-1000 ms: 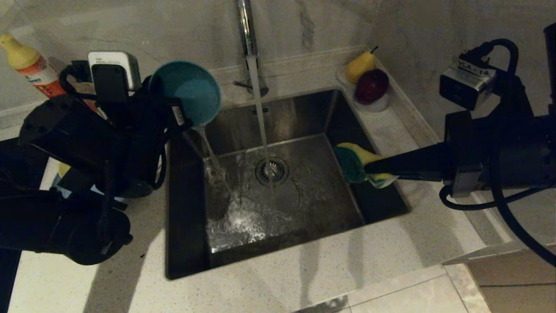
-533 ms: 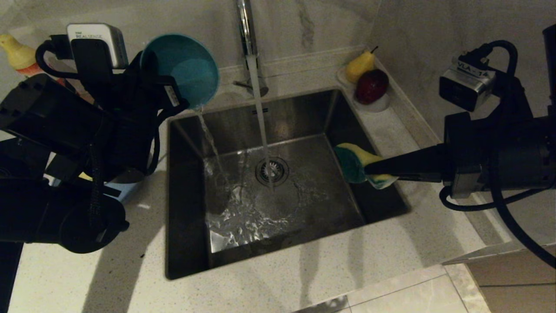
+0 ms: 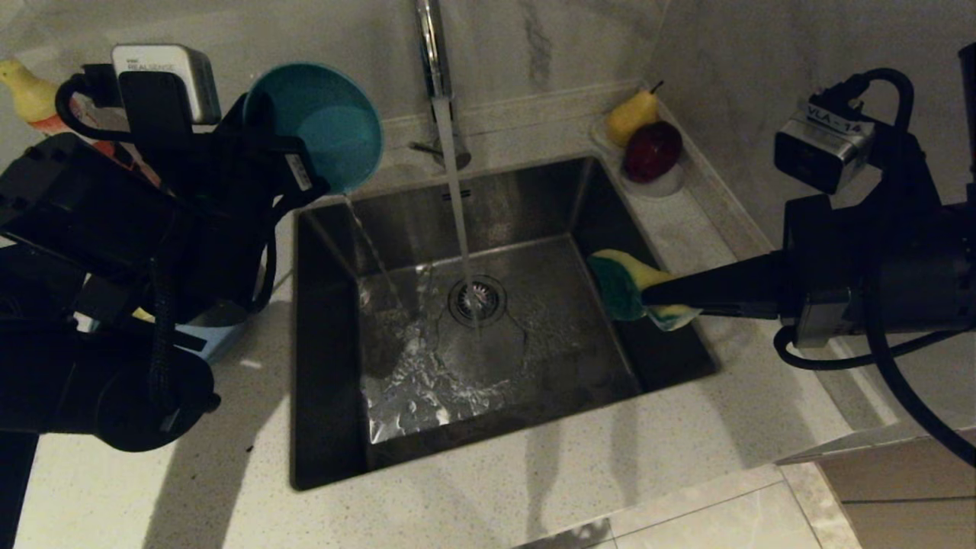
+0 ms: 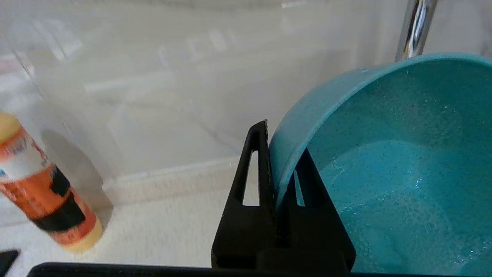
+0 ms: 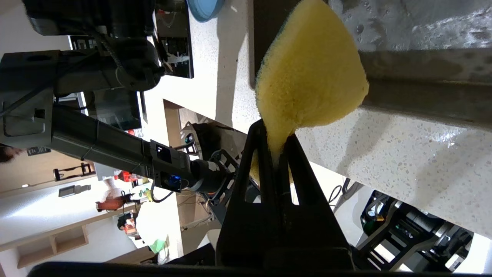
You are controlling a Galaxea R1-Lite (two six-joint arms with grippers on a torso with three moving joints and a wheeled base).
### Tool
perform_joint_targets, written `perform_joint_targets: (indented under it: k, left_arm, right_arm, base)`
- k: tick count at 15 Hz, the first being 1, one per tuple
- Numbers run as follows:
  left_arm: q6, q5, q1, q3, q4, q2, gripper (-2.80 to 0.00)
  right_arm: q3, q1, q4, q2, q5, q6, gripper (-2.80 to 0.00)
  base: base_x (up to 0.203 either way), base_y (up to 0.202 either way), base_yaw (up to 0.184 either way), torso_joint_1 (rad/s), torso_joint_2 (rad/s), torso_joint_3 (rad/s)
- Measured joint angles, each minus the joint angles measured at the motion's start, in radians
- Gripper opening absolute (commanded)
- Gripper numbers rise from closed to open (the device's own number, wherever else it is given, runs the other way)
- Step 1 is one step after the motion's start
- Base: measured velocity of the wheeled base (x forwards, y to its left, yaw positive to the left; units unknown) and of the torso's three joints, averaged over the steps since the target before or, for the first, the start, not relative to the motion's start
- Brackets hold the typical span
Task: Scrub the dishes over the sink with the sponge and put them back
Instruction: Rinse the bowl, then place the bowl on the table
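The speckled white table (image 3: 534, 488) carries a square steel sink (image 3: 328, 427) set into it, with a marbled wall behind. Water lies rippled over the sink floor around the round drain (image 3: 476, 300), and a thin stream falls from the chrome tap (image 3: 432, 46) straight onto that drain.

The left arm fills the left side of the head view. Its left end effector (image 4: 278, 154) is clamped narrow on the rim of the teal bowl (image 3: 320, 126), one finger outside the wall and one inside. The bowl is held up above the sink's back left corner, tipped on its side with its mouth facing outward, and a trickle of water runs from its lower edge down into the sink. Drops and a wet film cling to its inside in the left wrist view.

The right arm reaches in from the right. Its right end effector (image 3: 648, 297) is pinched tight on the sponge (image 3: 621, 286), which sticks out past the fingertips over the right edge of the sink, green face toward the drain and yellow face toward the arm. The sponge is squeezed thin where the fingers grip it.

A light-blue plate (image 3: 217, 335) shows partly under the left arm on the table, left of the sink. At the back right corner a small white dish (image 3: 663, 183) holds a yellow pear (image 3: 631, 116) and a dark red fruit (image 3: 653, 150), touching each other. An orange bottle (image 4: 46, 192) with a yellow cap stands at the far left by the wall.
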Motion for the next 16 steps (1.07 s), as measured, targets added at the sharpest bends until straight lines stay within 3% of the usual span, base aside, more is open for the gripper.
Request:
perform_joint_targets:
  k: [3, 6, 10, 16]
  left_arm:
    - [-0.110, 0.011, 0.002, 0.034, 0.029, 0.010, -2.80]
    - [-0.273, 0.012, 0.003, 0.029, 0.283, -0.002, -2.80]
    - [-0.497, 0.000, 0.021, -0.099, 0.806, -0.078, -2.80]
    - [-0.820, -0.060, 0.092, -0.556, 1.696, -0.231, -2.80]
  right_arm:
    - [0.023, 0.000, -0.001, -0.005, 0.000, -0.001, -2.80]
    - [0.043, -0.002, -0.001, -0.006, -0.002, -0.003, -2.80]
    - [0.056, -0.020, 0.000, -0.016, -0.003, -0.004, -2.80]
    - [0.089, -0.024, 0.008, -0.037, 0.000, -0.006, -2.80]
  base:
    - [0.000, 0.000, 0.000, 0.000, 0.00, 0.000]
    - [0.000, 0.000, 0.000, 0.000, 0.00, 0.000]
    - [0.000, 0.000, 0.000, 0.000, 0.00, 0.000]
    - [0.000, 0.000, 0.000, 0.000, 0.00, 0.000]
